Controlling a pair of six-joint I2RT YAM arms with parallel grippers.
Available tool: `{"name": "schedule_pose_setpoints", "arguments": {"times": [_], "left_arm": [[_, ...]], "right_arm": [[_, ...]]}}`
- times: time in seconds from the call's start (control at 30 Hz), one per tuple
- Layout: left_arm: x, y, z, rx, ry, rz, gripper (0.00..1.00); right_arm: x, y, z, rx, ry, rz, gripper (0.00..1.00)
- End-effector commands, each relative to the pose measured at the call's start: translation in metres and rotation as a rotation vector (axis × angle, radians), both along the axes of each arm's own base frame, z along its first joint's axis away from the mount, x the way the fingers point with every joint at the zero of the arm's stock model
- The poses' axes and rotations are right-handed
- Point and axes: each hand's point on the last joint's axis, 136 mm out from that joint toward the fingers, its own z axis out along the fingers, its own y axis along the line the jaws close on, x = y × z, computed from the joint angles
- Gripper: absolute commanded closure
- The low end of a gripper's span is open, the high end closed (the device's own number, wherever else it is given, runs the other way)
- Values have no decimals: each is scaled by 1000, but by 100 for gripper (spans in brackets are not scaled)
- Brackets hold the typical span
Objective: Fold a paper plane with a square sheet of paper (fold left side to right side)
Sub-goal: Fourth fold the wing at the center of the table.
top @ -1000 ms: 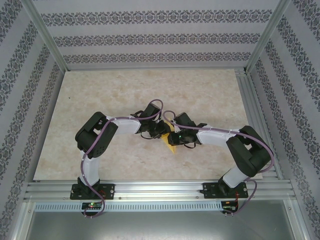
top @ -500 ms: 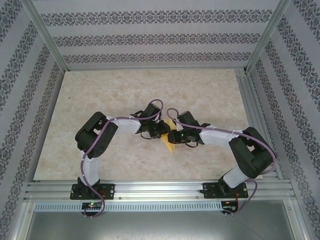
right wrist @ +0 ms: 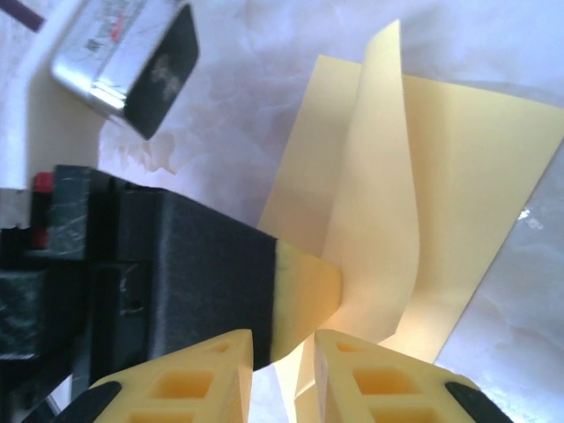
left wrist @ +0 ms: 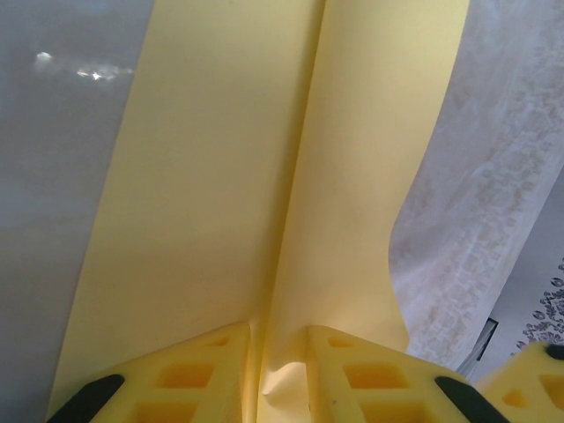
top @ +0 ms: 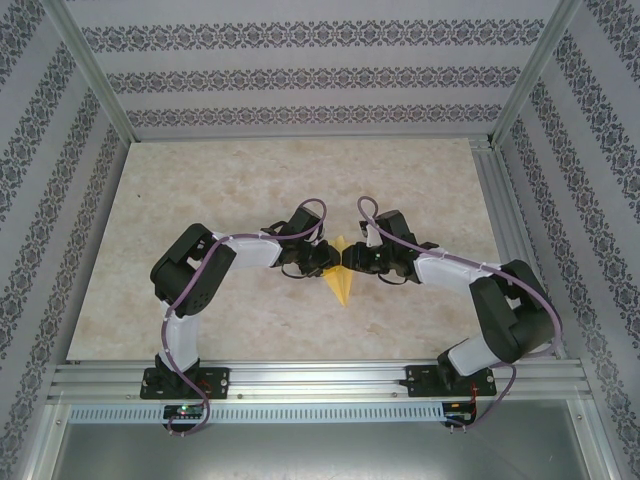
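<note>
2 yellow fingers (left wrist: 189, 374) of the left gripper (left wrist: 280, 357) pinch the creased paper plane (left wrist: 220, 176).

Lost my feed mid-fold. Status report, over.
Left gripper pinching paper at its crease. Right gripper at the same paper, grip unclear. Nothing in the way.

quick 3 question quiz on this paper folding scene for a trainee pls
1. True or false: the paper lies as a flat, unfolded square.
2. In the left wrist view, the paper sits: A) between the left jaws B) beside them, apart C) far from them.
3. Fill in: in the top view, the paper's tip points toward the ___ edge of the table.
Key: 1 false; 2 A; 3 near.
</note>
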Motion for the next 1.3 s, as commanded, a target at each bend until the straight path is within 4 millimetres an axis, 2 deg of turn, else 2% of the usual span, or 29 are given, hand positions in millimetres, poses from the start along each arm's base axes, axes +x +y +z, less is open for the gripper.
{"name": "schedule_pose_setpoints", "arguments": {"times": [0.0,0.33,0.67,0.83,1.03,1.27], "left_arm": [[-9,-2,-6,24,4,-32,75],[-10,-3,-6,23,5,-35,75],[-9,-4,-5,24,4,-35,75],[-10,-4,-5,25,4,-38,75],[-9,-5,-5,24,4,-38,75],[-10,-4,-7,29,7,-40,75]], "right_arm": [[6,3,4,32,18,-17,75],[2,-21,-18,5,113,-123,69],[2,-11,-26,61,203,-126,71],[6,-6,-23,92,198,-126,73],[6,-5,-23,99,201,-125,79],[8,-13,-28,46,188,-130,97]]}}
